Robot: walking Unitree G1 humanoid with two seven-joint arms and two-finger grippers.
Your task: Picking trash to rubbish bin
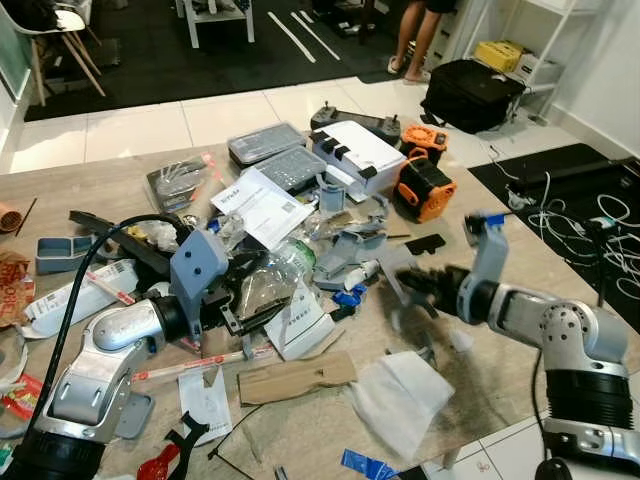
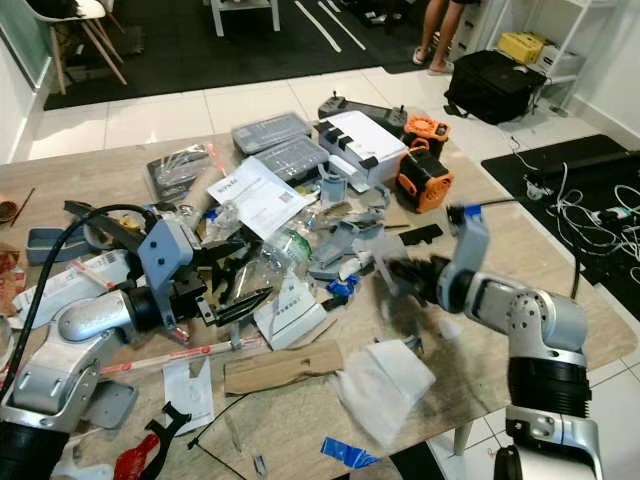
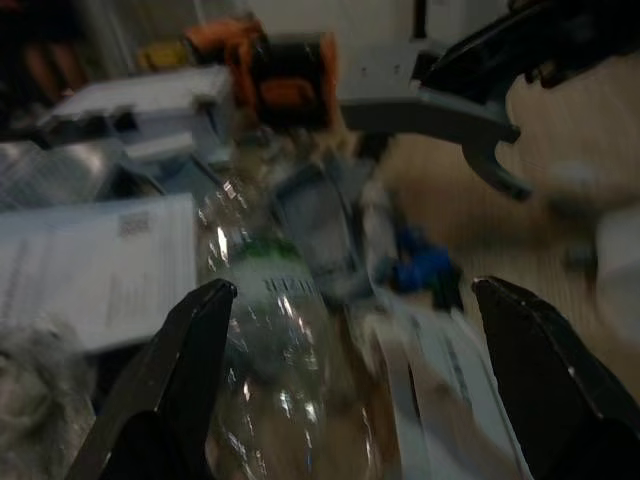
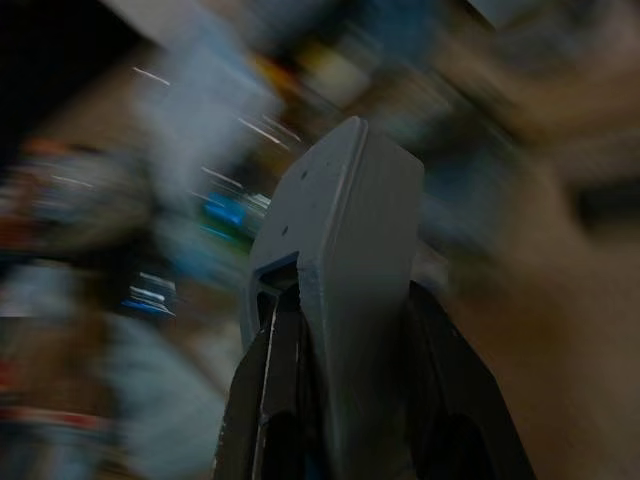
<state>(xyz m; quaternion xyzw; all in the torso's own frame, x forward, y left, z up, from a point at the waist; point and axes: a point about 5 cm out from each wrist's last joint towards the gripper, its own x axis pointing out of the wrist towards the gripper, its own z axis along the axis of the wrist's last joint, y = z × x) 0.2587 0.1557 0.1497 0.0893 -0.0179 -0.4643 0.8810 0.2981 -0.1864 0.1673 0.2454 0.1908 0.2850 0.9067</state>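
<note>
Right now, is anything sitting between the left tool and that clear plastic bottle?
Nothing visible does. The left tool is open, its fingers spread to either side of the clear plastic bottle, which lies straight ahead among papers on the table.

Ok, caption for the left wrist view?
Open left pincer straddling a clear plastic bottle amid clutter on the table.

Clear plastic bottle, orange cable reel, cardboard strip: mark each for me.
clear plastic bottle [image 3: 265, 330], left wrist view, on its body below the green label band.
orange cable reel [image 1: 422, 187], left eye view, on its side face.
cardboard strip [image 2: 283, 367], right eye view, at the middle of its flat top.
</note>
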